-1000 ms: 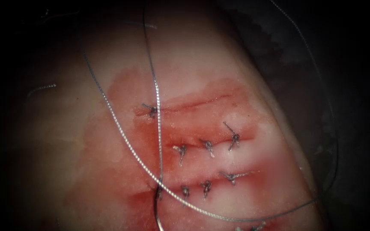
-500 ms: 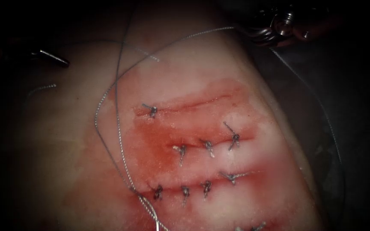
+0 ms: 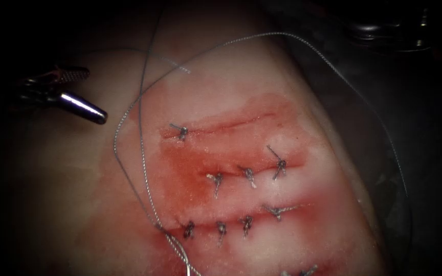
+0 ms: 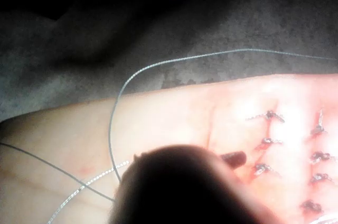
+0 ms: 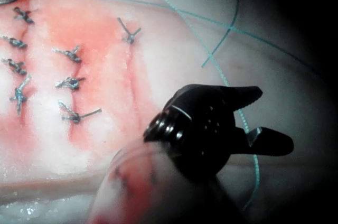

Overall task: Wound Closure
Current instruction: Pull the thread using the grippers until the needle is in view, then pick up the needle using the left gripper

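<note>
The tissue [image 3: 262,87] carries several rows of knotted stitches [image 3: 246,225] in red fluid. The top cut [image 3: 231,123] has one stitch [image 3: 181,132] at its left end. A long thread [image 3: 129,168] rises from the lower-left stitch [image 3: 188,230], loops left of the cuts and arcs over the tissue to the right. My left tool [image 3: 95,96] hovers left of the cuts, jaws open, holding nothing. My right tool [image 5: 274,121] stands with jaws open and empty, the thread [image 5: 248,145] running close past them. Its dark body [image 3: 384,28] sits at the far upper right. I cannot make out the needle.
A short cut end of thread [image 3: 177,67] lies on the tissue above the cuts. Grey cloth [image 4: 63,55] surrounds the tissue. The thread [image 4: 113,123] curls over the tissue's edge. More stitches [image 3: 300,271] show at the lower edge.
The thread that crossed the stitches has fallen slack into a loop left of the cuts. My left tool has come in from the left. The right tool has drawn back to the upper right.
</note>
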`<state>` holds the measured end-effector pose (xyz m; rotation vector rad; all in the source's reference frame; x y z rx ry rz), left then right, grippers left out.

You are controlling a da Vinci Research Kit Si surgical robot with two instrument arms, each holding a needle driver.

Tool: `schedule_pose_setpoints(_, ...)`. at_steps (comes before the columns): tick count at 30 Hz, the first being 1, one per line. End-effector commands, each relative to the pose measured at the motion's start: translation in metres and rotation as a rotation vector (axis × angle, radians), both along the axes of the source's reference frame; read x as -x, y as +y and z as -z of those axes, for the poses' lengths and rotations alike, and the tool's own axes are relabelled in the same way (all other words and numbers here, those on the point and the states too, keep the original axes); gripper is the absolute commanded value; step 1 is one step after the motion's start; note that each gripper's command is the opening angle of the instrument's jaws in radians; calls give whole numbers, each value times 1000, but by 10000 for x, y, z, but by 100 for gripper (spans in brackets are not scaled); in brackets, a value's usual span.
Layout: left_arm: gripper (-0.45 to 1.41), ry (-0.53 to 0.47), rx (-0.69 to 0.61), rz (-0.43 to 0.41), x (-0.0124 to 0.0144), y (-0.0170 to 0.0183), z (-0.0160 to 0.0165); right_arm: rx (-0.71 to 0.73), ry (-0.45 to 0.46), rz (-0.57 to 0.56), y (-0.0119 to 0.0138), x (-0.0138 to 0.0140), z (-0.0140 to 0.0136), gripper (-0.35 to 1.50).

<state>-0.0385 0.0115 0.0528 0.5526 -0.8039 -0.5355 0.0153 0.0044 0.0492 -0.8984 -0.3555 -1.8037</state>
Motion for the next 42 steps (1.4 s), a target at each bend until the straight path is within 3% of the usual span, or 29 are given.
schedule_pose_setpoints(1, 96, -9, 2, 1, 6, 7, -3, -1, 26, -1, -5, -10, 0, 91)
schedule_pose_setpoints(6, 91, -165, 82, -242, 51, -47, -29, -27, 228, -54, -5, -24, 17, 94)
schedule_pose_setpoints(7, 86, -226, 125, -373, 64, -77, -41, -73, 313, -62, -9, -34, 18, 108)
schedule_pose_setpoints(8, 86, -226, 125, -373, 64, -77, -41, -73, 313, -62, -9, -34, 18, 108)
schedule_pose_setpoints(10, 76, -264, 164, -476, 70, -88, -44, -79, 336, -53, -15, -41, 15, 111)
schedule_pose_setpoints(13, 69, -277, 205, -566, 77, -93, -46, -77, 346, -57, -23, -50, 9, 115)
schedule_pose_setpoints(17, 57, -265, 258, -644, 73, -97, -49, -93, 385, -58, -29, -57, 3, 125)
schedule_pose_setpoints(19, 29, -252, 248, -704, 67, -104, -54, -96, 399, -49, -32, -59, -1, 130)
schedule_pose_setpoints(25, 29, -238, 232, -728, 57, -103, -63, -104, 415, -62, -34, -59, -2, 130)
schedule_pose_setpoints(28, 31, -180, 218, -715, 45, -104, -68, -105, 419, -65, -37, -60, -4, 130)
schedule_pose_setpoints(33, 42, -138, 216, -718, 41, -104, -83, -104, 422, -68, -41, -64, -6, 128)
schedule_pose_setpoints(36, 9, -91, 156, -670, 38, -108, -88, -103, 425, -66, -45, -68, -6, 126)
schedule_pose_setpoints(39, -5, -73, 133, -648, 39, -108, -88, -106, 430, -67, -46, -69, -6, 126)
schedule_pose_setpoints(41, 0, -70, 137, -643, 42, -106, -88, -105, 430, -67, -46, -70, -7, 126)
schedule_pose_setpoints(42, -6, -67, 133, -639, 43, -107, -89, -108, 433, -71, -47, -70, -7, 126)
